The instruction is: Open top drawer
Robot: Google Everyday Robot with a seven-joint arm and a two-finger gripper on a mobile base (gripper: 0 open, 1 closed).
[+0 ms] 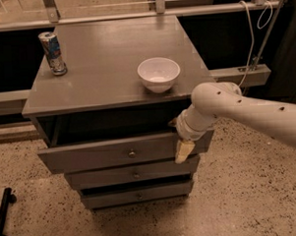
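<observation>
The grey desk point(96, 68) has its top drawer point(90, 156) standing partway out just under the desk's top; the white arm point(246, 110) reaches in from the desk's right; the gripper point(180, 140) sits at the desk's front right, against that drawer's end, open or closed I cannot tell; a white bowl point(159, 74) and a can point(52, 53) stand on the desk.

gripper point(180, 139) at top drawer point(90, 157) right end: half-hidden | arm point(266, 117): cropped right

high frontal view; gripper point(181, 144) at right end of top drawer point(90, 155).
</observation>
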